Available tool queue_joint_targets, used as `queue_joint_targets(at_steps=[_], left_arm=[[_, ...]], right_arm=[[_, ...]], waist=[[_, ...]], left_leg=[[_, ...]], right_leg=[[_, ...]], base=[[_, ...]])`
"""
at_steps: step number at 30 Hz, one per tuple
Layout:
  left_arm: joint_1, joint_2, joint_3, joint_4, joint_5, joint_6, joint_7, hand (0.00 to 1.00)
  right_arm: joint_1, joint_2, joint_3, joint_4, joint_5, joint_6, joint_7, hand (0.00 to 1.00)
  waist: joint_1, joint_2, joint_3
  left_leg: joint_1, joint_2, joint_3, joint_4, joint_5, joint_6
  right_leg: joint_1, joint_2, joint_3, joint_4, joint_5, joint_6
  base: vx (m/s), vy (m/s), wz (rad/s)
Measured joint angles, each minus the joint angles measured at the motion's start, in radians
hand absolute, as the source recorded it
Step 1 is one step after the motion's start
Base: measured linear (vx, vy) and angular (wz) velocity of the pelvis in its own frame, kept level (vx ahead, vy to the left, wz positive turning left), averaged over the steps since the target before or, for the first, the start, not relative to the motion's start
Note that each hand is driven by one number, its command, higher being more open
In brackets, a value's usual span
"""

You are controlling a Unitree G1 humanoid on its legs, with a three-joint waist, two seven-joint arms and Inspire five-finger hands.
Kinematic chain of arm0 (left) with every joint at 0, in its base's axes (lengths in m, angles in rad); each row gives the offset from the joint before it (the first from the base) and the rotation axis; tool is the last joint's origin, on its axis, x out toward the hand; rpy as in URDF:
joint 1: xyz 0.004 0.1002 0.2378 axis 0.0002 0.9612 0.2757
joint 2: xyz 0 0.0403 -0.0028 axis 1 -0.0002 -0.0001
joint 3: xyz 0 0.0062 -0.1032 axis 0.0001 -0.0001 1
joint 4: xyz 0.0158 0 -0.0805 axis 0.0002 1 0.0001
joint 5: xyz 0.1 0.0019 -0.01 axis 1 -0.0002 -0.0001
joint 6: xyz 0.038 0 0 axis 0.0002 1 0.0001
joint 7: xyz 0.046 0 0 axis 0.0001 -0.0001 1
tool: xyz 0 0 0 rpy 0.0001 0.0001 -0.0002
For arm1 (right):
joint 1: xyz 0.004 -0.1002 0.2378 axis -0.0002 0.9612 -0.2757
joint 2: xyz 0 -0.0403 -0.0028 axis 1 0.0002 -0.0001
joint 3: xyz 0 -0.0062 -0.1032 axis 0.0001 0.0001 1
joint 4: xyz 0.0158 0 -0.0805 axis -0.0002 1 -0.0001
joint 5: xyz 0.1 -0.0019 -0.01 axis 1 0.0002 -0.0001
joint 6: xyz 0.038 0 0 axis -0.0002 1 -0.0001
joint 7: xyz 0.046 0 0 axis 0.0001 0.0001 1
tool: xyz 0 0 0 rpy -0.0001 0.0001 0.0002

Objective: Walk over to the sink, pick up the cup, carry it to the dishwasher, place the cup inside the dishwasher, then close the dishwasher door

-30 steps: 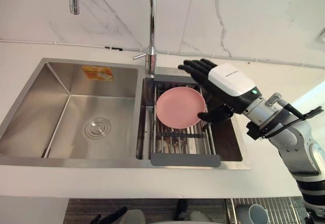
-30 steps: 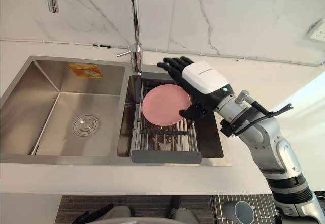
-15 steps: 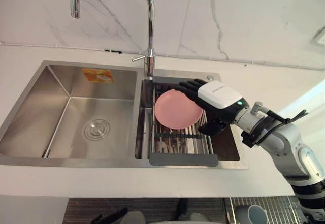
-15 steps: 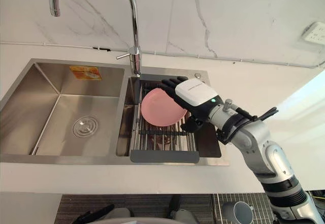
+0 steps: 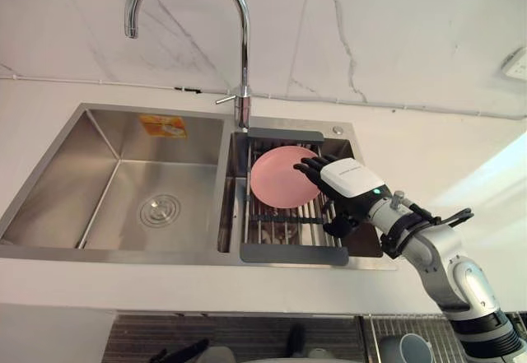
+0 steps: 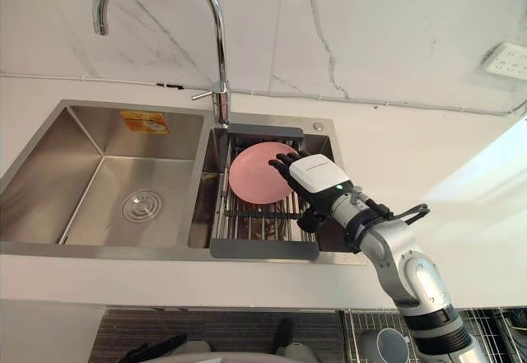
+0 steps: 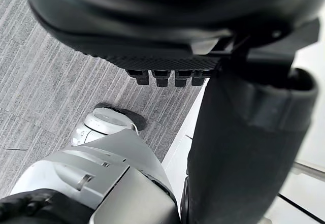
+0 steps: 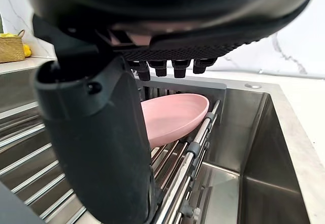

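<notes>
At 5 o'clock, below the bench (image 5: 206, 285), a grey cup (image 5: 402, 350) is sitting in a wire basket (image 5: 375, 330). At 7 o'clock the left hand (image 7: 162, 21) is hanging low, its fingers (image 7: 165, 77) relaxed. Farther away, the right hand (image 5: 350, 180) is hovering over the rack (image 5: 288, 225) in the sink (image 5: 99, 141), its fingers (image 5: 311, 165) spread straight at the pink plate (image 5: 278, 175)'s 3 o'clock edge.

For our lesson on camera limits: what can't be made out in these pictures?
Plate: right rim hidden under the right hand, eye views; contact unclear.
Cup: cut off by the bottom edge, eye views.
Beneath the rack: shapes blocked by its bars, eye views.
</notes>
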State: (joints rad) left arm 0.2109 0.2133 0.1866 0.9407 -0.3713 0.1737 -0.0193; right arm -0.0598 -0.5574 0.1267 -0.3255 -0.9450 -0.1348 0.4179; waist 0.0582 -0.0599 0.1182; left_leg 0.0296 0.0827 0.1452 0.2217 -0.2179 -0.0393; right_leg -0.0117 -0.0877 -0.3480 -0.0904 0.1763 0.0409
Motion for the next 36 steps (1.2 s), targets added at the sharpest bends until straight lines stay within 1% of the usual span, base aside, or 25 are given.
queue_joint_targets(at_steps=[2,9,11,18,22,26,32,36], left_arm=[[-0.002,0.000,0.000,-0.001,0.001,0.004,0.002,1.00],[-0.005,-0.008,-0.001,-0.004,0.002,0.017,0.018,1.00],[-0.007,-0.010,-0.019,-0.006,0.002,0.019,0.021,1.00],[-0.013,-0.025,-0.024,-0.030,0.002,0.031,0.024,1.00],[-0.016,-0.038,-0.038,-0.030,0.002,0.035,0.032,1.00],[-0.018,-0.044,-0.039,-0.030,0.002,0.041,0.044,1.00],[-0.028,-0.046,-0.039,-0.030,0.002,0.049,0.052,1.00],[-0.044,-0.052,-0.039,-0.030,0.003,0.056,0.062,1.00]], right_arm=[[0.018,0.022,0.000,0.001,-0.043,0.001,-0.049,1.00],[0.045,0.051,0.020,0.009,-0.130,-0.004,-0.132,1.00],[0.048,0.053,0.035,0.023,-0.162,-0.007,-0.158,1.00],[0.051,0.079,0.062,0.061,-0.224,0.002,-0.164,1.00],[0.051,0.096,0.083,0.109,-0.240,0.025,-0.170,1.00],[0.051,0.110,0.099,0.140,-0.282,0.053,-0.201,1.00],[0.047,0.120,0.118,0.168,-0.341,0.062,-0.234,1.00],[0.027,0.131,0.120,0.202,-0.345,0.074,-0.265,1.00]], waist=[[0.000,0.001,-0.001],[0.003,0.007,-0.006],[0.005,0.011,-0.007],[0.011,0.015,-0.008],[0.013,0.022,-0.013],[0.015,0.028,-0.018],[0.021,0.028,-0.018],[0.024,0.028,-0.019]], left_leg=[[0.000,0.000,0.000,-0.002,0.003,0.003],[0.003,-0.001,-0.002,-0.010,0.009,0.002],[0.002,-0.002,-0.005,-0.012,0.011,0.002],[0.007,-0.007,-0.018,-0.036,0.030,0.000],[0.010,-0.008,-0.025,-0.037,0.031,0.001],[0.010,-0.010,-0.028,-0.043,0.034,0.006],[0.010,-0.011,-0.029,-0.043,0.035,0.006],[0.009,-0.013,-0.035,-0.044,0.038,0.006]], right_leg=[[0.000,0.000,-0.001,0.000,0.001,-0.001],[0.000,-0.001,-0.003,0.000,0.001,-0.001],[0.001,-0.001,-0.006,-0.001,0.001,-0.001],[0.002,-0.005,-0.018,-0.001,0.001,-0.001],[0.008,-0.006,-0.024,-0.001,0.001,-0.001],[0.009,-0.008,-0.028,-0.001,0.001,-0.001],[0.009,-0.009,-0.029,-0.001,0.001,-0.001],[0.011,-0.011,-0.035,-0.001,0.001,-0.001]], base=[[0.00,0.000,0.00],[0.00,0.000,0.00],[-0.01,0.010,0.02],[-0.02,0.014,0.06],[-0.02,0.020,0.05],[0.00,0.006,0.01],[0.00,0.000,0.00],[-0.01,0.018,0.04]])
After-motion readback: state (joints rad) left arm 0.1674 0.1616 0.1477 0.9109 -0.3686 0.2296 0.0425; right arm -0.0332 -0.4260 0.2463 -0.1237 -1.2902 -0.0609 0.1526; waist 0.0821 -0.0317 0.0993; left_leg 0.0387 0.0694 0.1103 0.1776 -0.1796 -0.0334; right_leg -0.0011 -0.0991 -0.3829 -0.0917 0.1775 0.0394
